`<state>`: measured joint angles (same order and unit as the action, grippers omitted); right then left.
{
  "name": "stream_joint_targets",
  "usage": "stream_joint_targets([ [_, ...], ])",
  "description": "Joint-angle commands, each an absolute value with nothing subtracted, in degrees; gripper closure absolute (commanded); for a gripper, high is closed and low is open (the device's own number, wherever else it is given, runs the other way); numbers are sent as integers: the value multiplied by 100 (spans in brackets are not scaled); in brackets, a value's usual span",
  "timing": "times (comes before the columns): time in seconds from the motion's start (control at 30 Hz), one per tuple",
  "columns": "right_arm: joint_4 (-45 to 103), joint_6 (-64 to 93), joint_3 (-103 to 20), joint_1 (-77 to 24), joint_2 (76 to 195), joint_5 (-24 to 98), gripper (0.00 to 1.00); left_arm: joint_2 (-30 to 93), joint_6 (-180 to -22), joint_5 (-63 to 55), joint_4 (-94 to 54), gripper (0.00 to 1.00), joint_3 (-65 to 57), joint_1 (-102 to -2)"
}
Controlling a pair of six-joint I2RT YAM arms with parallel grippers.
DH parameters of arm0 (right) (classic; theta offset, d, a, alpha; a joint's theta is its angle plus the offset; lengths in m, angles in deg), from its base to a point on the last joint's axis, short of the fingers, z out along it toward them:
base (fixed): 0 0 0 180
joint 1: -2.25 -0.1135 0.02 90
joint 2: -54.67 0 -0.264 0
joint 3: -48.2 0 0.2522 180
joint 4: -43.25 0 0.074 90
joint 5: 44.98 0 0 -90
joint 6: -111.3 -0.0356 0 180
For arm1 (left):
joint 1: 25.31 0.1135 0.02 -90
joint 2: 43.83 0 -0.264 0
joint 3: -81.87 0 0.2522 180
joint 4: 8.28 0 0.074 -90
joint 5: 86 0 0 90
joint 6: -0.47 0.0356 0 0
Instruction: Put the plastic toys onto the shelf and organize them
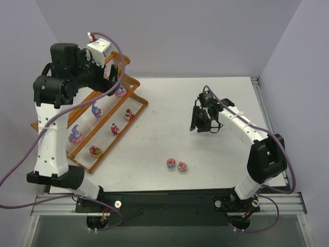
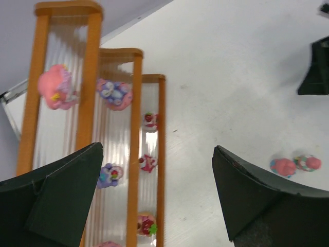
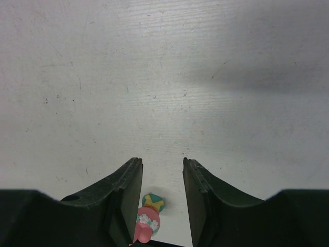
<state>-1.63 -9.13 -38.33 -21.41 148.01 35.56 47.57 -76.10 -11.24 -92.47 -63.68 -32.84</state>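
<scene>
Dark fingers (image 2: 56,206) of the left gripper (image 2: 158,149) fill the lower corners of its wrist view, spread wide with nothing between them, hanging above the shelf (image 2: 90,77) at the left of that frame. Seen from overhead, the left arm (image 1: 49,134) rises along the left edge, bends at its black elbow in the upper left and folds rightward over the shelf's far end. On the tallest tier, upper left of the wrist view, a pink toy (image 2: 54,87) rests on the rods. The middle tier carries a pink-and-blue toy (image 2: 113,94) and, lower in the frame, a purple toy (image 2: 109,175). The lowest tier holds three red-and-pink toys (image 2: 147,163) in a row. Two loose toys (image 2: 282,166) lie just beside each other on the white table (image 1: 226,164), below centre in the overhead view. The right arm (image 1: 247,128) climbs from the lower right to a black elbow, and its white forearm reaches up and left, so the right gripper (image 3: 162,163) points down over bare table right of centre, well apart from the shelf. Its jaws stand partly apart. A small pink figure (image 3: 147,222) with a green-and-yellow tip lies on the table beyond them at the bottom of the right wrist view, partly behind the finger on the frame's left, with table showing on its other side. It is not pinched.
</scene>
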Motion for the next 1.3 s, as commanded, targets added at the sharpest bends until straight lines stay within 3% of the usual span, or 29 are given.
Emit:
stream_joint_targets([
  [0.0, -470, -999, -3694, -2157, 14354, 3684, 62, 3959, -7976, -1647, -8569, 3, -5017, -4031],
  [0.1, -462, -1025, -3527, -2131, 14169, 3789, 62, 3301, -8650, -1831, -7709, 3, -3803, -4779],
  [0.23, -453, -1078, -3333, -2095, 14028, 3860, 62, 2465, -9997, -2228, -5534, 5, -1047, -5517],
  [0.4, -400, -1122, -3131, -2078, 13905, 3992, 62, 1954, -10658, -1807, -4280, 10, 560, -6862],
  [0.47, -382, -1139, -3043, -2078, 13878, 4018, 62, 2085, -10475, -1614, -4050, 14, 885, -7283],
  [0.63, -347, -1192, -2876, -2078, 13755, 4044, 63, 2691, -10149, -1419, -3734, 39, 1229, -7654],
  [0.7, -330, -1218, -2753, -2078, 13677, 4071, 63, 2981, -10044, -1393, -3628, 44, 1378, -7751],
  [0.97, -330, -1289, -2533, -2078, 13439, 4132, 62, 3659, -9929, -751, -3215, 56, 1616, -7909],
  [1.27, -330, -1289, -2498, -2078, 13360, 4176, 63, 3896, -9815, -795, -3206, 59, 1669, -7918],
])
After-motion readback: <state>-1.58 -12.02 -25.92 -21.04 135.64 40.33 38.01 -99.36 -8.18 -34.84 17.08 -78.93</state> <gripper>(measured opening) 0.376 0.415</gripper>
